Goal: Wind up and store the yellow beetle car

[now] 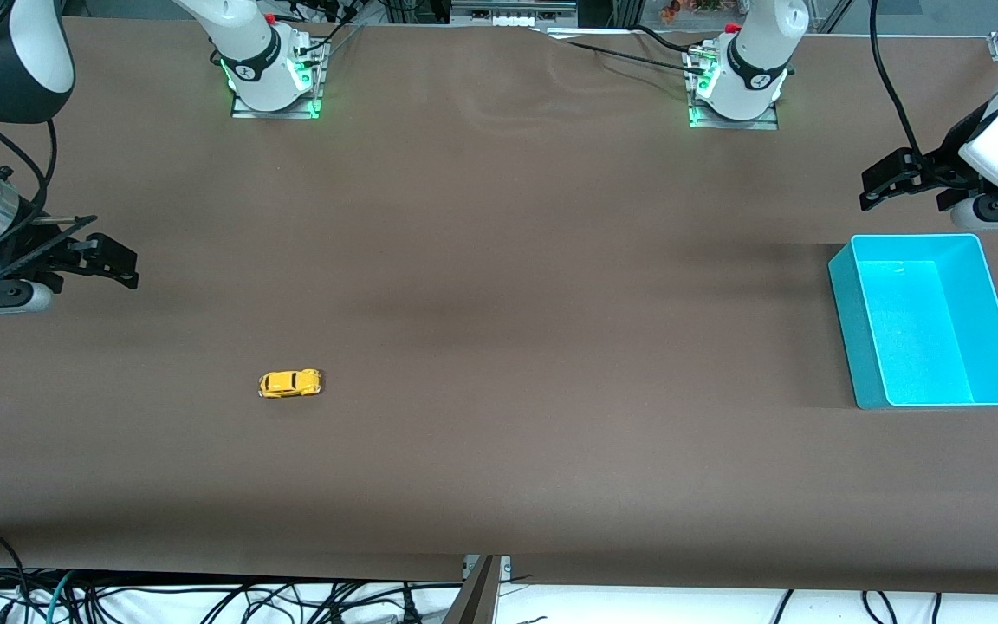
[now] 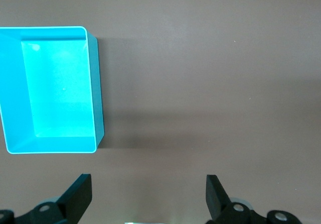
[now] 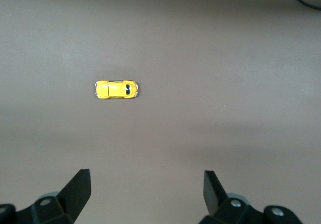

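Observation:
The yellow beetle car [image 1: 289, 383] stands on its wheels on the brown table, toward the right arm's end and nearer the front camera than both grippers; the right wrist view shows the yellow beetle car [image 3: 116, 89] from above. My right gripper [image 1: 109, 260] hangs open over the table's edge at the right arm's end, empty, well apart from the car; its jaws [image 3: 146, 189] frame bare cloth. My left gripper [image 1: 884, 186] is open and empty above the table beside the turquoise bin [image 1: 854, 312]; in the left wrist view the left gripper [image 2: 149, 194] holds nothing.
The turquoise bin [image 2: 98, 93] is empty and sits at the left arm's end of the table. Both arm bases stand along the table edge farthest from the front camera. Cables hang below the table's front edge.

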`<act>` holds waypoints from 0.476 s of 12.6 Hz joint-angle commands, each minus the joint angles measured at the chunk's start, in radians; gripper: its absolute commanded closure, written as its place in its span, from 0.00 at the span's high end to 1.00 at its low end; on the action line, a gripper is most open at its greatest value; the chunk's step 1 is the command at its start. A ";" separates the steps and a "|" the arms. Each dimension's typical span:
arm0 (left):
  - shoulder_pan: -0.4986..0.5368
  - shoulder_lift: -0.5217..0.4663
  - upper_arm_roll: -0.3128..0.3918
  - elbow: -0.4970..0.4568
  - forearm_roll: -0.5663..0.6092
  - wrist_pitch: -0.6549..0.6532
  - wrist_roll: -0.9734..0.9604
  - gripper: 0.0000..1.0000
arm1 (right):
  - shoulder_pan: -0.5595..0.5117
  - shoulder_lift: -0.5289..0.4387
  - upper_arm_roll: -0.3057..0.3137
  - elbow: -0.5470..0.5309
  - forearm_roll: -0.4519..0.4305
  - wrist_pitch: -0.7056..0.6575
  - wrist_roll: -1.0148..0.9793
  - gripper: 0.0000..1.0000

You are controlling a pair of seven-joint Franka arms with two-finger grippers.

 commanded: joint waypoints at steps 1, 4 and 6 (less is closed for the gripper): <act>0.002 0.003 -0.001 0.021 -0.009 -0.012 -0.004 1.00 | -0.004 -0.010 -0.001 0.005 -0.012 -0.003 -0.012 0.99; 0.002 0.003 -0.001 0.021 -0.009 -0.012 -0.004 1.00 | -0.005 -0.008 -0.003 0.006 -0.008 -0.015 -0.014 0.99; 0.002 0.003 -0.001 0.021 -0.013 -0.014 -0.006 1.00 | -0.005 -0.008 -0.001 0.006 -0.009 -0.015 -0.012 0.99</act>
